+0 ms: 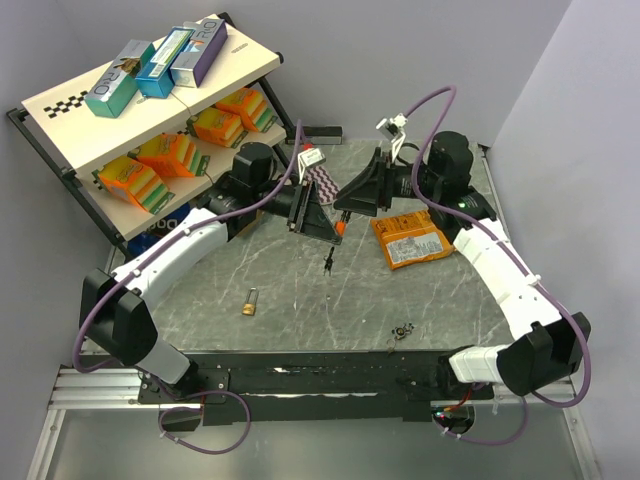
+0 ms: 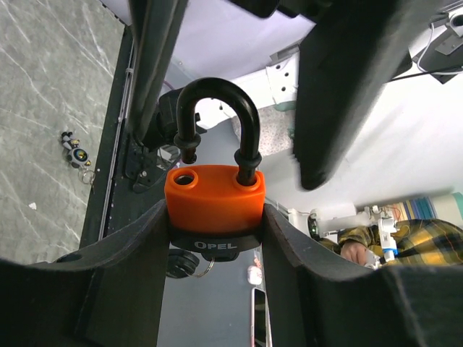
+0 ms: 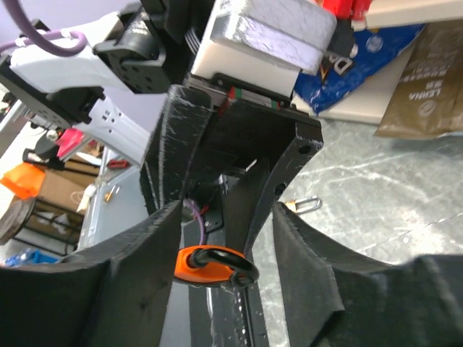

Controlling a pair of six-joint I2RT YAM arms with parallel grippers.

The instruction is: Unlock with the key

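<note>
At the back middle of the grey marbled bench (image 1: 300,300), the two arms meet nose to nose above the surface. The left claw (image 2: 215,213) is clamped on the orange plastic padlock with a black steel shackle (image 2: 213,195), one finger pressed to each side of the body and the shackle (image 2: 217,94) pointing away from the wrist. In the left wrist view, one leg of the shackle goes into the body, while the other ends just above its open hole. Below the body a black-headed key on a thin wire ring (image 2: 189,264) pokes out; whether it is seated in the keyhole I cannot tell.

The right claw (image 3: 228,210) faces it with its jaws apart. Its black fingers (image 3: 145,282) stand either side of the padlock's shackle end, with a gap showing on both sides, and I see them gripping nothing.

Elsewhere on the bench lie a small brass padlock (image 1: 250,302) toward the left front, a little figure keychain near the right front, a small black object (image 1: 328,260) just in front of the claws, and a flat orange packet (image 1: 410,240) under the right arm. A tilted shelf rack (image 1: 70,100) with boxes stands at the far left.
</note>
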